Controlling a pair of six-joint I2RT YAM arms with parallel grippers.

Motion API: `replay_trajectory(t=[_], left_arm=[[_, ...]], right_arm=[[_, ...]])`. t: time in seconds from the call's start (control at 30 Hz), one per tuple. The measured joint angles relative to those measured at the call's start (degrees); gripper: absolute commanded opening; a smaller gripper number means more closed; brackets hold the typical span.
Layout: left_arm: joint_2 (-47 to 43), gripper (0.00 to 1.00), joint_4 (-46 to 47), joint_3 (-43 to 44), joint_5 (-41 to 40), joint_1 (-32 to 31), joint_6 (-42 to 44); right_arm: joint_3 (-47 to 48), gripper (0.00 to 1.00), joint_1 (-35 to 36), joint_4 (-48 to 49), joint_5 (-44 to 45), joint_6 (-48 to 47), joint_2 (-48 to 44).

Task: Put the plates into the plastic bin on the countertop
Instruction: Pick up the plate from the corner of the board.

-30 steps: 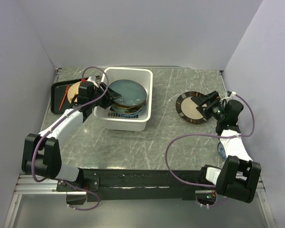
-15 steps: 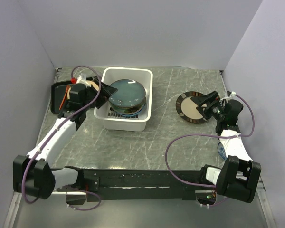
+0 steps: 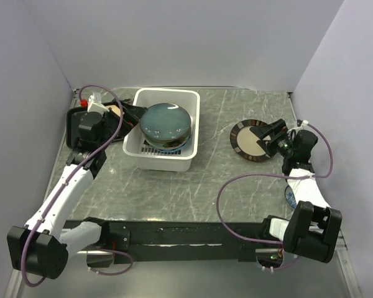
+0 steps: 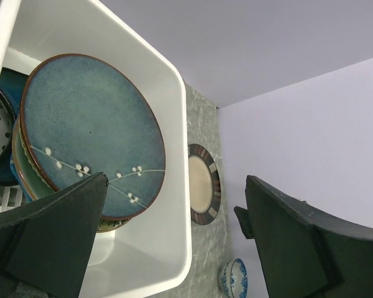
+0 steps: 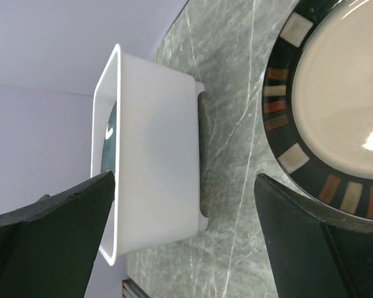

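i saw my left gripper (image 4: pixel 175 180) spread empty beside the plastic bin (image 4: pixel 176 118), and my right gripper (image 5: pixel 185 177) released by the tan plate (image 5: pixel 342 93).

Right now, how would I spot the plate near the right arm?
Find the white tub on the grey-green countertop. Right of it a plate lies flat. Unlike the tub's teal plate, it has a cream centre and block-patterned dark rim.

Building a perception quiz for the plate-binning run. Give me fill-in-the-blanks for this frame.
1. The large dark teal plate lies ____ the plastic bin, on top of the stack.
2. The tan dark-rimmed plate lies on the countertop, to the ____ of the bin.
3. The right gripper over that plate is ____ and holds nothing.
Missing words: inside; right; open.
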Motion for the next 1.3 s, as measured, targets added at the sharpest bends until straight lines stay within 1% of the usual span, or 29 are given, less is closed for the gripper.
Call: replay_trajectory(t=[0.27,0.37,0.6,0.73,0.9,1.07,1.3], left_arm=[[3.9,0.98,1.4,0.3,1.6,-1.0,0.3],[7.2,0.98,1.0,1.9,1.6,-3.8,0.8],[15.1,0.98,0.3,10.0,1.4,-13.0,3.0],[19.7,0.98,0.0,15.1,1.4,-17.4,4.3],[24.1,0.98,-0.2,18.9,1.4,-21.4,5.6],[26.9,0.98,-1.0,20.6,1.4,-23.1,6.4],[30.2,0.98,-3.7,25.1,1.3,-25.5,8.5]], right_arm=[[1.6,1.0,0.1,-3.0,1.7,-1.9,0.3],[2.9,1.0,0.1,-5.5,3.3,-3.5,0.9],[4.3,1.0,-0.7,-10.1,6.5,-6.3,1.5],[4.3,0.99,-3.9,-12.1,7.5,-7.5,1.7],[4.3,0.97,-8.7,-14.4,10.4,-9.2,2.5],[4.3,0.96,-10.7,-16.2,13.7,-10.5,2.5],[3.5,0.92,-13.0,-16.0,14.7,-11.3,5.6]])
